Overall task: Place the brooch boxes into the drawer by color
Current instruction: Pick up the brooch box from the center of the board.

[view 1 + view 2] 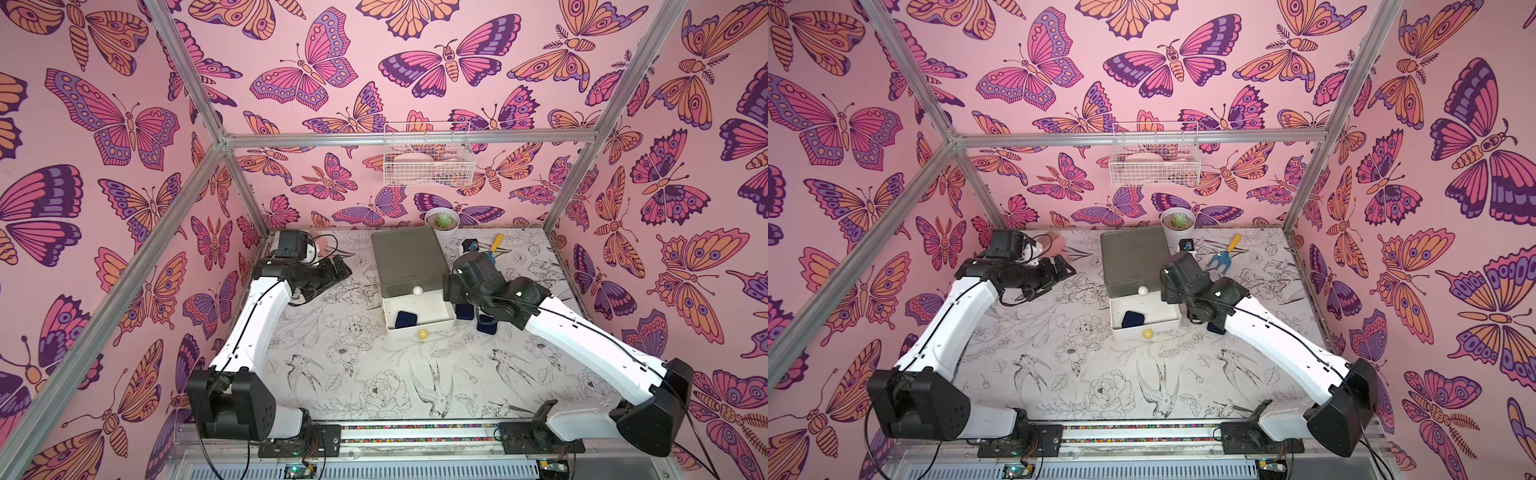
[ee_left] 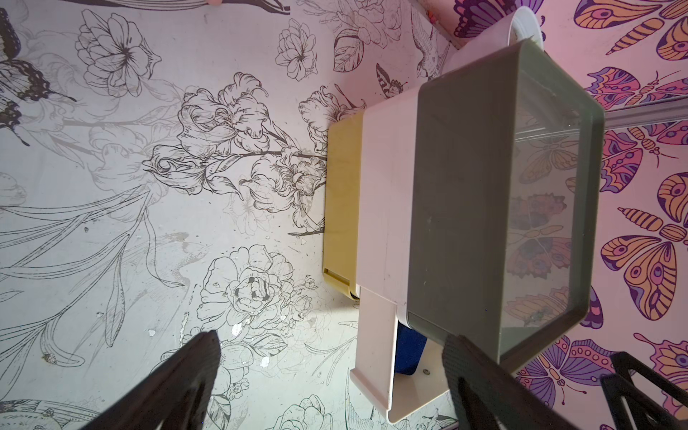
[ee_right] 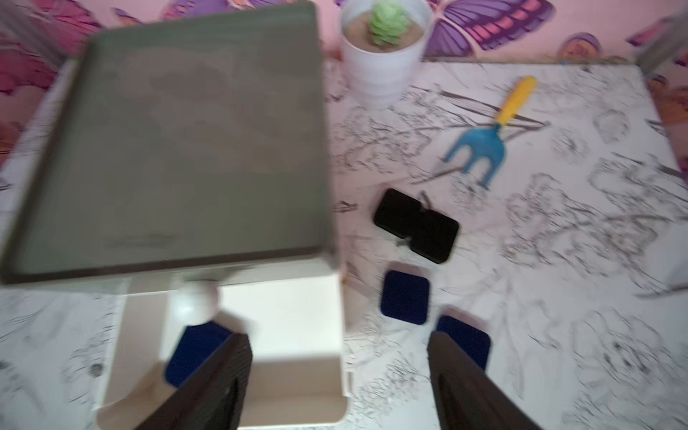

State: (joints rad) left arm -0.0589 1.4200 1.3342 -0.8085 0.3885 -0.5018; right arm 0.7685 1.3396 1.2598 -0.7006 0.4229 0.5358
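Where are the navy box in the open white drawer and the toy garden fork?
navy box (image 1: 406,319): in a top view, centre of its lid.
garden fork (image 3: 480,149): right wrist view, its blue head.

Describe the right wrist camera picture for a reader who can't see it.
A drawer chest has its white drawer pulled open with one navy box inside, seen past the open right tool. Two more navy boxes and a black case lie on the table beside it; a potted succulent and toy fork stand farther back.
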